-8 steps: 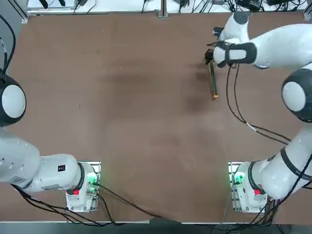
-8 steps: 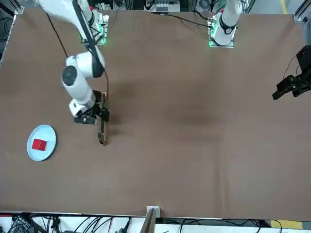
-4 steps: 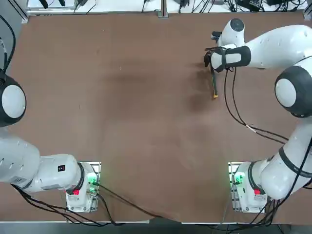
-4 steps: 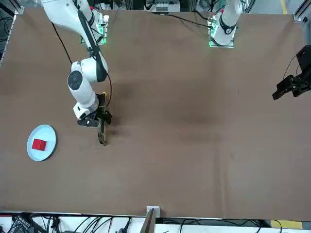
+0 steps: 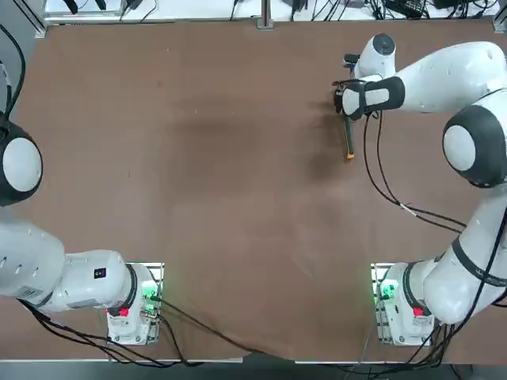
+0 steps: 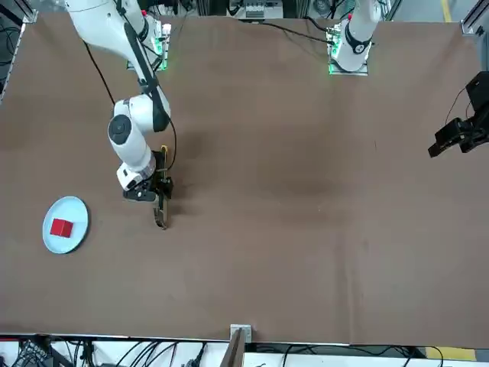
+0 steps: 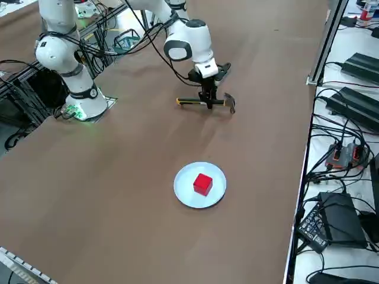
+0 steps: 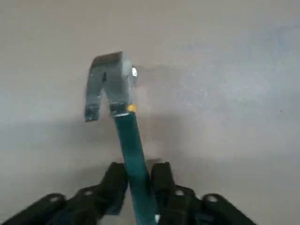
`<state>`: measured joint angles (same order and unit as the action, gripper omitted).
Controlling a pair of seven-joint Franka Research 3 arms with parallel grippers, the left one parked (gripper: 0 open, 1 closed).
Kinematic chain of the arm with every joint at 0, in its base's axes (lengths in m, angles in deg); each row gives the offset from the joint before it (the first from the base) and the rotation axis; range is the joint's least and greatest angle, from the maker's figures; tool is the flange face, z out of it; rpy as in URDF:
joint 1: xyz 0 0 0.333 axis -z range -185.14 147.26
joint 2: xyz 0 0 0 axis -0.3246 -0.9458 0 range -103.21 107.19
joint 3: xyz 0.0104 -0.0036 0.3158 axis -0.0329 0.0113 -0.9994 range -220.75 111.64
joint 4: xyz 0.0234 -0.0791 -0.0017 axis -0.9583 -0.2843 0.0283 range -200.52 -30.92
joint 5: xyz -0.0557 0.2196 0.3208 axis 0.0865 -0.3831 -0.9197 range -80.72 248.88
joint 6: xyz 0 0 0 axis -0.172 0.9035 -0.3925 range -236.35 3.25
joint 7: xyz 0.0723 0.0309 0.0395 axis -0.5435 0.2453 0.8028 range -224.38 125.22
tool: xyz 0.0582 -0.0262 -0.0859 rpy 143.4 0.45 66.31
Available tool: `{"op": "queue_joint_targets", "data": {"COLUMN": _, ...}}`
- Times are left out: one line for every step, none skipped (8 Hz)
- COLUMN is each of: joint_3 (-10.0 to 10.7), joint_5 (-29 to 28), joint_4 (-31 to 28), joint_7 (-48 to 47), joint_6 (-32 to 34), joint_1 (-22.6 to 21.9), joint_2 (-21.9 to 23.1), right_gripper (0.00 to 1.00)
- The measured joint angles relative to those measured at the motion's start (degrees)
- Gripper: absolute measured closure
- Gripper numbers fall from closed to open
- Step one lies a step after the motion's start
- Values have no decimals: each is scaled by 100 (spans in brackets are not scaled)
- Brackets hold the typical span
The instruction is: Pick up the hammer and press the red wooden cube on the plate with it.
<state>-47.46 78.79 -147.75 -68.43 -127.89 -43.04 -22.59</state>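
Two dark fingers (image 8: pixel 115 180) of the right arm's pincer (image 8: pixel 138 180) now close on the slim hammer with the dark green handle, orange end tip and dull metal head (image 8: pixel 123 122), pinching the handle with no gap visible on either side. Over the past second the wrist has swung and settled over the tool, while the hammer itself has not shifted on the brown counter (image 5: pixel 198 174); it appears to lie flat there, so the grasp looks made but the lift not yet begun.

From the right side the pincer (image 7: pixel 208 94) stands upright over the handle's middle stretch, the metal head pointing toward the counter's far edge and the orange tip toward the robot's base. The overhead camera shows the hammer (image 5: pixel 347 136) running lengthwise away from the arm's base, the pincer (image 5: pixel 341 101) near its head end.

The tiny bright red wooden cube (image 7: pixel 202 184) sits near the centre of the small round pale plate (image 7: pixel 185 188), well apart from the hammer and further toward the robot's right. Across the counter, the plate (image 6: pixel 76 211) and cube (image 6: pixel 61 227) lie out beyond the hammer (image 6: pixel 160 208) and pincer (image 6: pixel 159 189).

Nothing stands on the bare surface between tool and plate, so the carry across looks unobstructed. Cables and equipment lie off the counter's edge, clear of that path.
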Motion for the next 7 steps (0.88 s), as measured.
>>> {"op": "queue_joint_targets", "data": {"joint_3": -1, "joint_5": -1, "joint_4": 15, "joint_7": 2, "joint_6": -7, "joint_1": -2, "joint_2": 5, "right_gripper": 77}}
{"op": "queue_joint_targets", "data": {"joint_3": 8, "joint_5": -1, "joint_4": 37, "joint_7": 3, "joint_6": -13, "joint_1": -2, "joint_2": 13, "right_gripper": 77}}
{"op": "queue_joint_targets", "data": {"joint_3": 48, "joint_5": 0, "joint_4": 82, "joint_7": 9, "joint_6": 5, "joint_1": 3, "joint_2": 55, "right_gripper": 77}}
{"op": "queue_joint_targets", "data": {"joint_3": 155, "joint_5": 6, "joint_4": 155, "joint_7": 106, "joint_6": 174, "joint_1": 18, "joint_2": 166, "right_gripper": 77}}
{"op": "queue_joint_targets", "data": {"joint_3": 374, "joint_5": 11, "joint_4": 292, "joint_7": 395, "joint_6": 595, "joint_1": 39, "joint_2": 359, "right_gripper": 77}}
{"op": "queue_joint_targets", "data": {"joint_3": 719, "joint_5": 13, "joint_4": 474, "joint_7": 866, "joint_6": 1119, "joint_1": 67, "joint_2": 602, "right_gripper": 77}}
{"op": "queue_joint_targets", "data": {"joint_3": 1162, "joint_5": 14, "joint_4": 669, "joint_7": 1425, "joint_6": 1628, "joint_1": 99, "joint_2": 821, "right_gripper": 77}}
